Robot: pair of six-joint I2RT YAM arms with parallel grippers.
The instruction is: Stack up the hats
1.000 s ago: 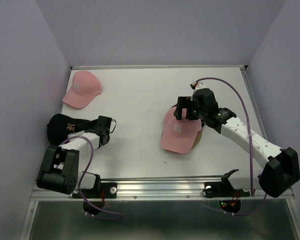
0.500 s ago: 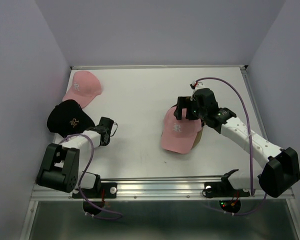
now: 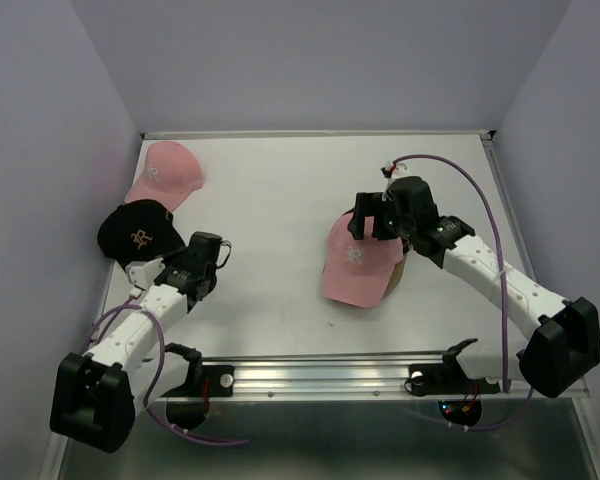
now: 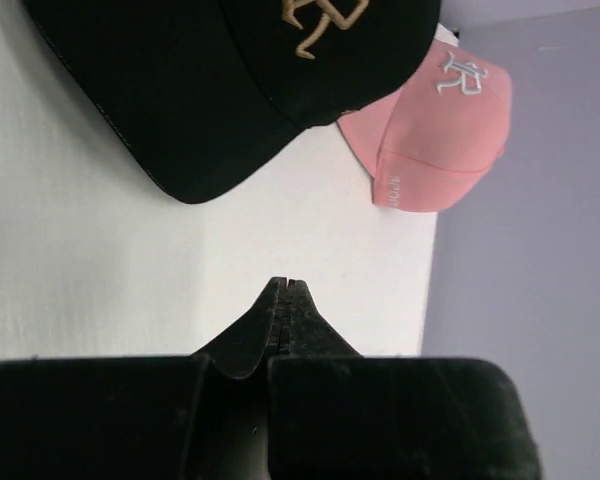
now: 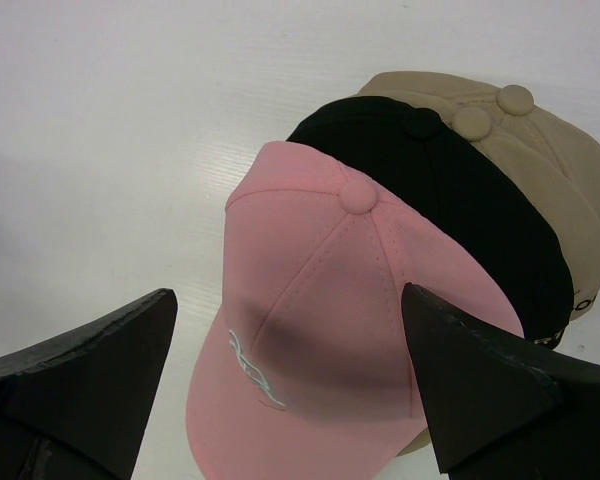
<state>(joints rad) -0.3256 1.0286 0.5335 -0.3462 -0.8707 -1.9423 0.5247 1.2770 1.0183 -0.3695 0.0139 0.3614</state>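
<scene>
On the near edge of the white bench (image 3: 280, 180) two robot arms are fixed. The right arm (image 3: 500, 285) reaches over the right half, and the left arm (image 3: 130, 335) lies by the left edge. Toward the right side of the bench is a pile of hats (image 3: 365, 265). The top pink hat (image 5: 330, 330) lies on a middle black hat (image 5: 460, 190). Under that are two tan hats (image 5: 560, 190). Each hat is slid back a bit, so the round buttons (image 5: 517, 97) on top show in a row. Near the far left corner lies the other pink hat (image 3: 165, 172), with a white letter on its front. The loose black hat (image 3: 140, 232), with a gold letter, sits a bit nearer along the left edge and touches the pink one. The right hand (image 5: 288, 292) hangs over the back of the pile with its fingers spread wide, and it holds nothing. The left hand (image 4: 283, 292) is pressed together with nothing in it. It is near the loose black hat but apart from it, with bare bench between them.
</scene>
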